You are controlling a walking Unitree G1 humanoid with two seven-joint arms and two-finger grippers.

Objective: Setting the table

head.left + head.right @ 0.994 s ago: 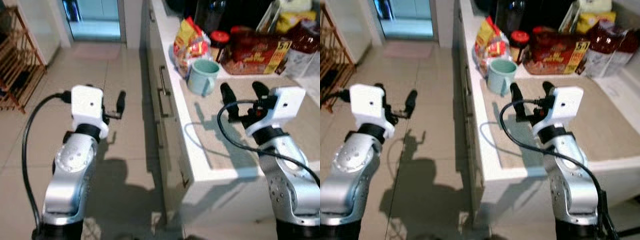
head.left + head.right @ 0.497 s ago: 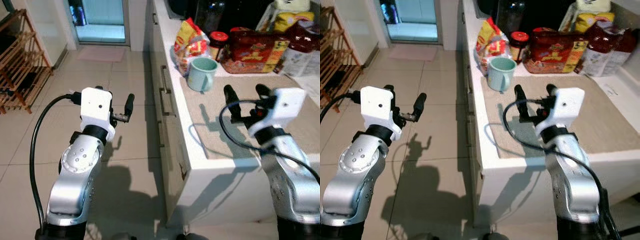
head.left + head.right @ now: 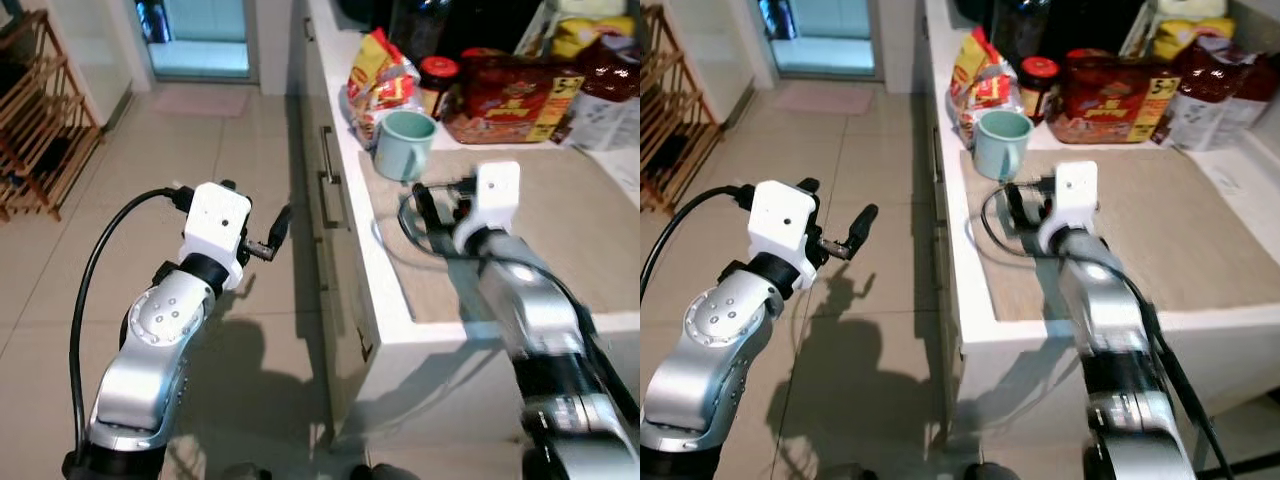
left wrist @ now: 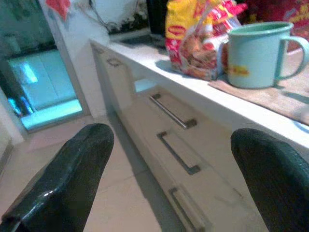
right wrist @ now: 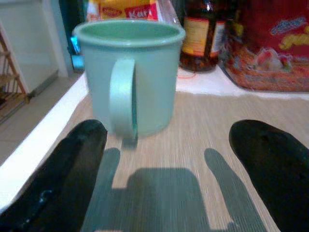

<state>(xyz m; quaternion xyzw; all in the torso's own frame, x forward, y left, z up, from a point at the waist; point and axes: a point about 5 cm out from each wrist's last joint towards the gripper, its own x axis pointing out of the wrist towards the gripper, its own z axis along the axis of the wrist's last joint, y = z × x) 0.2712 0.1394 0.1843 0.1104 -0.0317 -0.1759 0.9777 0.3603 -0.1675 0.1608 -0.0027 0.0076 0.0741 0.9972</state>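
Observation:
A pale green mug (image 3: 405,145) stands on a beige mat (image 3: 530,230) near the counter's left edge. My right gripper (image 3: 432,203) hovers low over the mat just short of the mug, open and holding nothing. In the right wrist view the mug (image 5: 126,72) is straight ahead with its handle turned toward the fingers (image 5: 72,169), and a gap separates them. Out over the tiled floor beside the cabinet, my left gripper (image 3: 835,205) is open and empty. The left wrist view has the mug (image 4: 256,53) ahead on the counter.
Behind the mug stand a red and yellow snack bag (image 3: 380,80), a red-lidded jar (image 3: 438,85), a red package (image 3: 505,100) and more bags. The cabinet drawers (image 3: 328,175) face the left arm. A wooden rack (image 3: 40,140) is at the far left.
My right gripper has reached forward and to the left over the mat, closing on the mug. The left arm has shifted slightly to the right, toward the cabinet.

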